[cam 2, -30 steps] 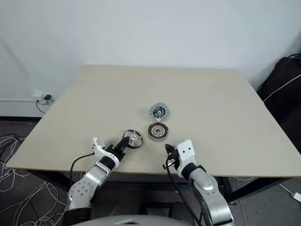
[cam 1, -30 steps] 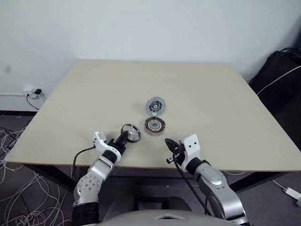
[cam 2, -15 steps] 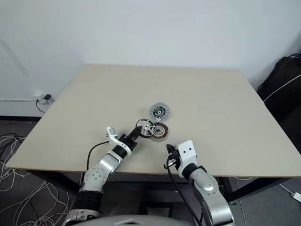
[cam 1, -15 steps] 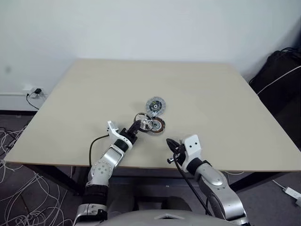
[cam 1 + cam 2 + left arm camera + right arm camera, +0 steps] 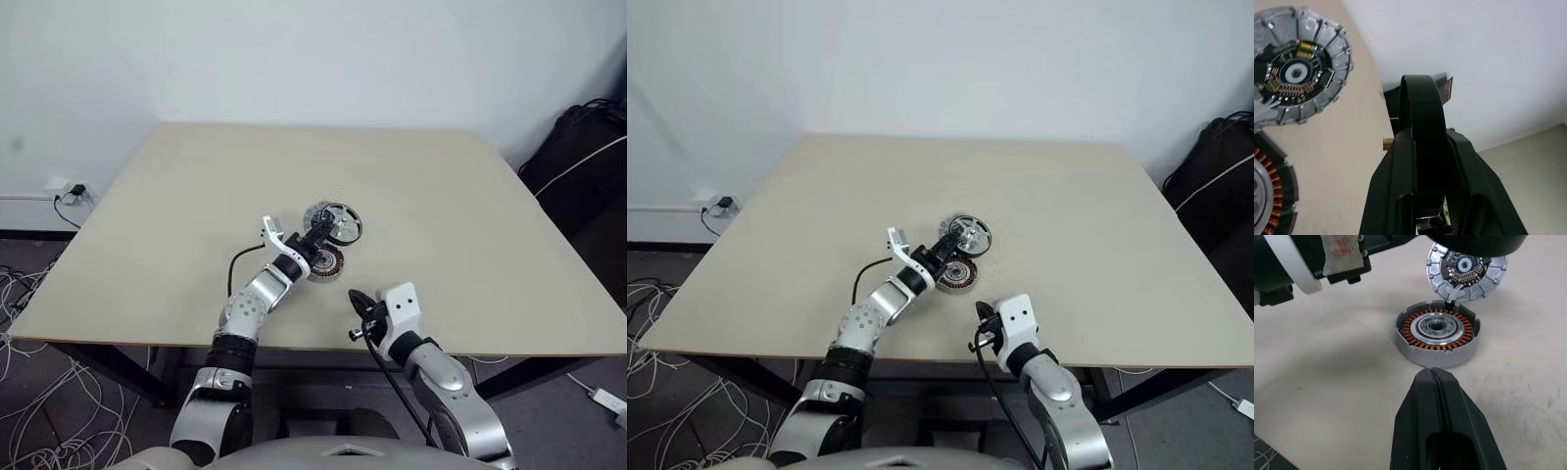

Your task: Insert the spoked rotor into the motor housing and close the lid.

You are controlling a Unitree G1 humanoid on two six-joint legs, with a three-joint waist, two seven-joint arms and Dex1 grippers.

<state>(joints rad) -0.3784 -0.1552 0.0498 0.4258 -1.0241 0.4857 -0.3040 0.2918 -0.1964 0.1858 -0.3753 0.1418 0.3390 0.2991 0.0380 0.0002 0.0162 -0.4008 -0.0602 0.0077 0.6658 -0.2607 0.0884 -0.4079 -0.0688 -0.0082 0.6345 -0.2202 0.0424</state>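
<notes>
The left gripper (image 5: 321, 233) carries the spoked rotor (image 5: 340, 222) clamped by its dark rim, roughly level above the table (image 5: 176, 196), presumably for transfer to the motor housing (image 5: 1437, 335). The housing lies open-side up just below, with the lid (image 5: 1466, 271) flat just beyond it. The right gripper (image 5: 1436, 382), jaws closed and empty, points at the housing.

place: lab or plain office room | evidence: bare white wall (image 5: 313, 49); plain beige table (image 5: 196, 196); grey carpet floor with loose white cables (image 5: 29, 431); wall socket with plug (image 5: 71, 191); black bag (image 5: 578, 166) in the corner
</notes>
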